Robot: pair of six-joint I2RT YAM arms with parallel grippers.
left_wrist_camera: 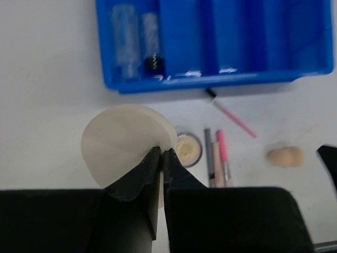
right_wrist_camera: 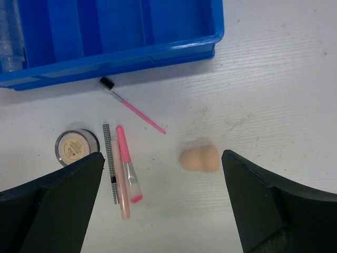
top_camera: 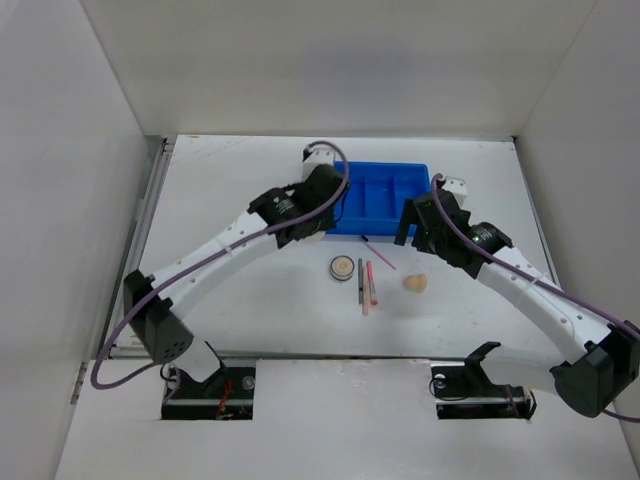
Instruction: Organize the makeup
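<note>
My left gripper [left_wrist_camera: 162, 153] is shut on the edge of the cream round puff [left_wrist_camera: 124, 142] and holds it above the table, near the tray's front left corner [top_camera: 305, 232]. The round beige compact [left_wrist_camera: 188, 149] lies below and in front of the puff. Beside the compact lie a checkered pencil, a peach pencil and a pink brush [right_wrist_camera: 124, 168]. A thin pink wand [right_wrist_camera: 137, 110] lies slanted before the tray. My right gripper [right_wrist_camera: 162, 155] hangs wide open over the peach sponge [right_wrist_camera: 200, 158], touching nothing. Clear tubes [left_wrist_camera: 126, 39] and a small black cylinder [left_wrist_camera: 152, 63] rest in the tray's left compartment.
The blue divided tray [top_camera: 385, 232] stands at the back centre of the white table, its other compartments bare. White walls close in the sides and back. The loose items sit in a small cluster [top_camera: 366, 285] in front of the tray.
</note>
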